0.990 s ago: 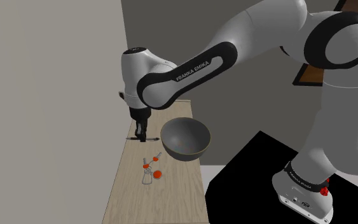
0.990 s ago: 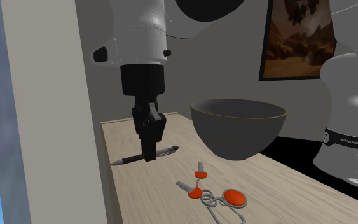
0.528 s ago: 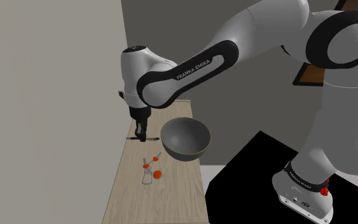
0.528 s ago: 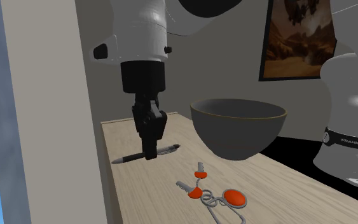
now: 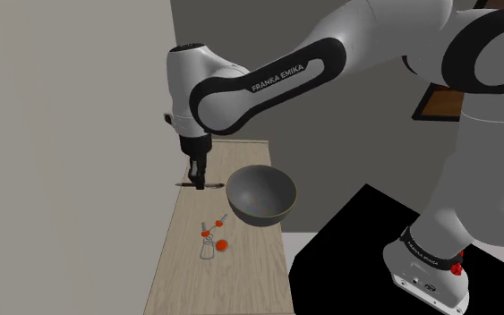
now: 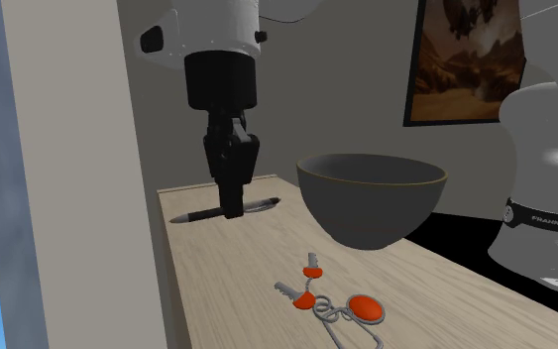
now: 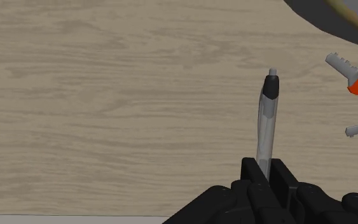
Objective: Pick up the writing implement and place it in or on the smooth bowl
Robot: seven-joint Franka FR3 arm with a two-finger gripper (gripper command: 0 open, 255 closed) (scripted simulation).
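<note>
A long, narrow table (image 5: pixel 232 288) (image 6: pixel 229 297) (image 7: pixel 120 95) with a pale wood-grain top is seen, running from near to far in the shoulder view. A dark grey bowl (image 5: pixel 260 194) (image 6: pixel 371 198) (image 7: pixel 336 16) is set upright on it at the table's right edge in the shoulder view, its rim reaching out past that edge. A bunch of keys (image 5: pixel 214 240) (image 6: pixel 331 297) (image 7: pixel 355 79) with orange heads, strung on a grey ring, is laid flat just beside the bowl on its near side, about mid-width of the top.
</note>
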